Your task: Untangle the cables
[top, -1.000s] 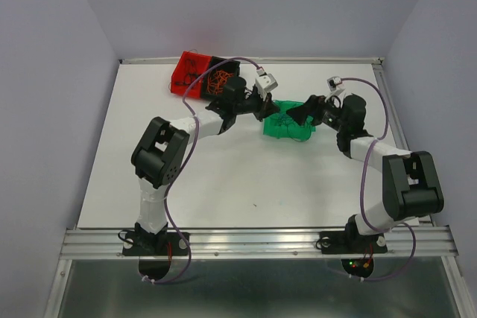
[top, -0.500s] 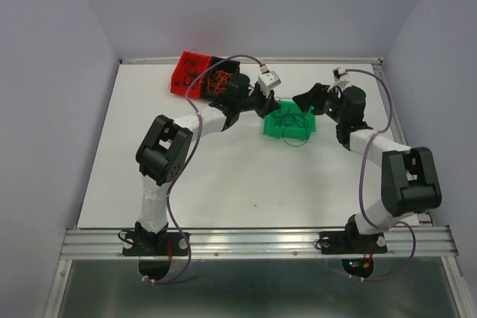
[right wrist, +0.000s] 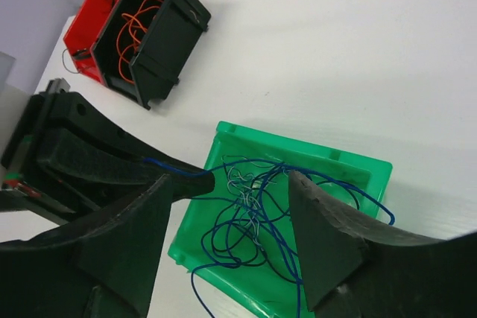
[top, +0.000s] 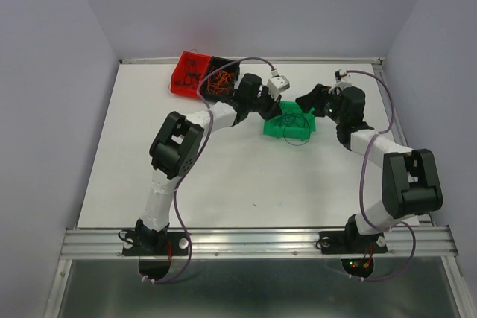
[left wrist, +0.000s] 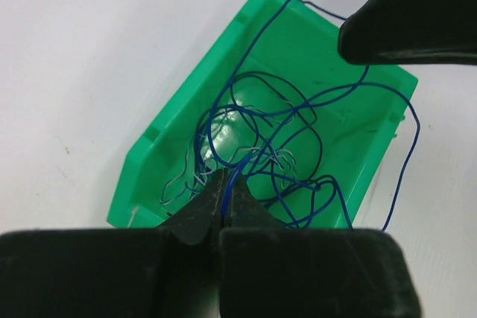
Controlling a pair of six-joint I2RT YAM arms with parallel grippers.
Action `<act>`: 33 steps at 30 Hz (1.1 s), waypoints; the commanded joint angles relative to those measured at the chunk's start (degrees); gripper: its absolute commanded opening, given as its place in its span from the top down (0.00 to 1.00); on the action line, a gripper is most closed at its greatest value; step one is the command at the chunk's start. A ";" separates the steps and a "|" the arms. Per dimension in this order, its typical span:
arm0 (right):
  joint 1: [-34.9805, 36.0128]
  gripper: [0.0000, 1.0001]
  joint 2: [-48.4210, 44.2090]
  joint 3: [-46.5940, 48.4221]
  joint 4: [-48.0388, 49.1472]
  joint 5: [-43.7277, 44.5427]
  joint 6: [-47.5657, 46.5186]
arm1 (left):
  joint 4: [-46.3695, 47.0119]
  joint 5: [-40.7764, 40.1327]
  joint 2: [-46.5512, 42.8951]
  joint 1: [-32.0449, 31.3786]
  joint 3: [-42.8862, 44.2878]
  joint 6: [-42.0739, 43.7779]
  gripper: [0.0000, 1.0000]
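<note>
A tangle of thin blue cables (left wrist: 292,147) mixed with a few white strands lies in the green bin (left wrist: 179,113). My left gripper (left wrist: 227,184) is shut on one blue cable at the bin's near edge. It shows in the right wrist view as a dark fingertip (right wrist: 195,181) with the blue strand running from it. My right gripper (right wrist: 229,184) hangs open above the blue cables (right wrist: 261,210), touching none. From above, the left gripper (top: 273,106) and right gripper (top: 306,100) face each other over the bin (top: 272,130). One blue loop (top: 298,141) hangs over the bin's front edge.
A black bin (right wrist: 160,31) holding orange cables (right wrist: 136,26) stands at the back left, next to a red bin (top: 185,72) with thin dark wires. The table's back rail (top: 320,59) runs just behind the grippers. White tabletop (top: 223,176) lies toward the arm bases.
The left arm has swung right, toward the bin, still pinching the blue cable. The right gripper moved toward the back and its jaws narrowed. A blue loop now hangs over the front edge.
</note>
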 commanded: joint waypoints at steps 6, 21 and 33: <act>0.00 0.30 -4.95 -2.47 -1.24 6.61 -2.14 | -10.70 -6.14 1.00 -2.84 6.18 5.61 0.94; 0.00 0.28 -6.97 -2.99 -4.84 11.18 -1.26 | -13.34 -12.56 -4.63 -4.51 6.80 7.81 0.34; 0.00 0.18 -7.23 -2.64 -12.58 18.74 0.05 | -12.81 -17.31 -14.99 -4.60 -0.49 10.45 0.29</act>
